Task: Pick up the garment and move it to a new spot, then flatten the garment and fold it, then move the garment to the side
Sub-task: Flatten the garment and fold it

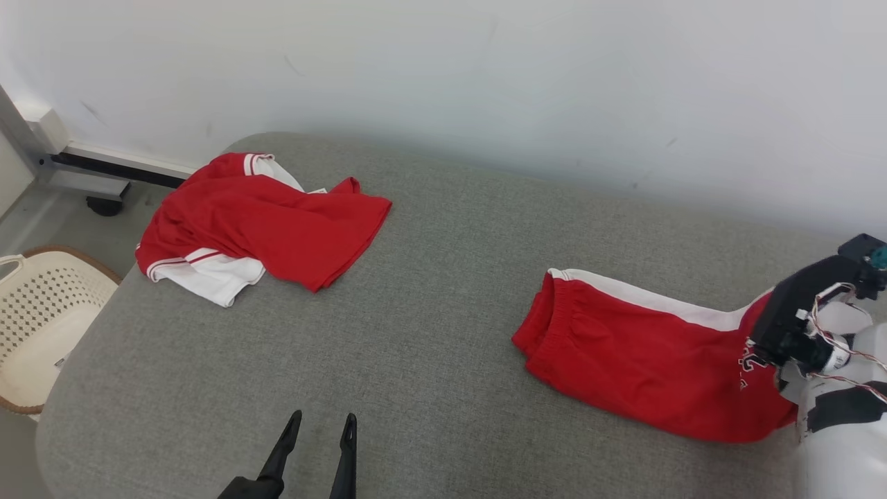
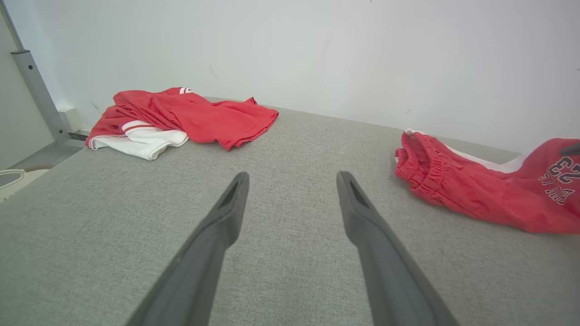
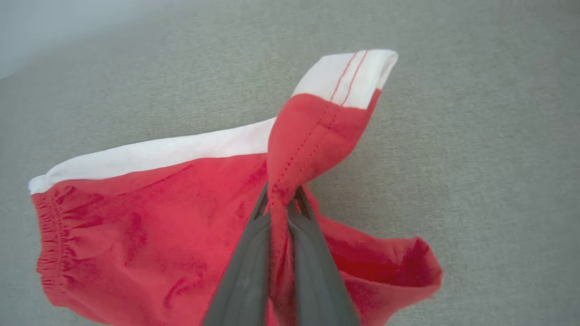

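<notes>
The red shorts, edged with a white side stripe, are spread on the right part of the grey fabric-covered table, with the elastic waistband turned toward the middle. A fold near the leg hem is clamped between the closed fingers of the right gripper and raised off the surface; the rest lies on the table. The left gripper is held with fingers apart over the near edge, well apart from the shorts. A crumpled red and white jersey is seen at the far left corner, above a cream laundry basket.
</notes>
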`<state>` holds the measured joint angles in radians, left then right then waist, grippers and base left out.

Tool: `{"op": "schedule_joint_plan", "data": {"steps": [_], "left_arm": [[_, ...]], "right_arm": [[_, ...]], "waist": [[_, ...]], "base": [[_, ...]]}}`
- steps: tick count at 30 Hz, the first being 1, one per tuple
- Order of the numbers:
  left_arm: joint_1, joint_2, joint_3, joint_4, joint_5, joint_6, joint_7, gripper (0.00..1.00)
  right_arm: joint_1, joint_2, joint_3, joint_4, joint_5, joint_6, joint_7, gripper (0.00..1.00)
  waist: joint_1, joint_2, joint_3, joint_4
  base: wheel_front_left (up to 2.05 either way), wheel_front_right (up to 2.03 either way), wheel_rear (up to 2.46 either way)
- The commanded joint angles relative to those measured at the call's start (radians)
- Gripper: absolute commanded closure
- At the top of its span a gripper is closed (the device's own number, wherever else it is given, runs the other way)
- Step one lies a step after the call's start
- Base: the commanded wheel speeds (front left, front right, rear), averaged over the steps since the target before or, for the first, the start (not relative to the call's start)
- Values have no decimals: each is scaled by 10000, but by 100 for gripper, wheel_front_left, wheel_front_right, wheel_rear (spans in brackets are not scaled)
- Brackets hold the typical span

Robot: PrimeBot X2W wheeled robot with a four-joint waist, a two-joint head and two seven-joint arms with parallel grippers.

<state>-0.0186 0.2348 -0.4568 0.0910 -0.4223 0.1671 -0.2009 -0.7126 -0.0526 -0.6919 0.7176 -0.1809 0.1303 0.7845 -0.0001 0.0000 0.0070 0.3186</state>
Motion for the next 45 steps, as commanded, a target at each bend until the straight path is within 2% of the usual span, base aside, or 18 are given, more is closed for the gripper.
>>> {"op": "schedule_joint_plan", "data": {"steps": [1,8,15,25,26,27,37,45], "left_arm": [[121,54,1,-66,-16,22,15,0],[113,38,-31,-107,-55,70,-26,0],[-62,-73,-119,38,-85,2,-118,0],[-92,-66,-120,195,-130,26,-213,0],[-77,-50,-113,199,-143,34,-223,0],[-69,-42,-107,204,-154,46,-228,0],[113,94,-13,155,-242,165,-244,0],[179,128,-87,53,-272,227,-221,0]], "right_arm": [[-144,35,403,271,604,5,-45,100],[-577,28,1813,1523,2127,5,-763,100],[-1149,21,3199,3552,3134,5,-1885,100],[-1603,23,3282,5275,2973,5,-3119,100],[-1622,25,3246,5365,2904,5,-3160,76],[-1682,23,3172,5427,2900,5,-3223,0],[-2402,-30,3334,5554,3742,5,-3911,0],[-1325,-1498,3469,5329,2604,5,-4666,0]], "waist": [[1,0,-115,194],[1,0,-33,721],[1,0,142,1298],[1,0,148,1837],[1,0,140,1853],[1,0,130,1863],[1,0,-346,1346],[1,0,-492,958]], "base": [[0,0,0],[0,0,0],[0,0,0],[0,0,0],[0,0,0],[0,0,0],[0,0,0],[0,0,0]]}}
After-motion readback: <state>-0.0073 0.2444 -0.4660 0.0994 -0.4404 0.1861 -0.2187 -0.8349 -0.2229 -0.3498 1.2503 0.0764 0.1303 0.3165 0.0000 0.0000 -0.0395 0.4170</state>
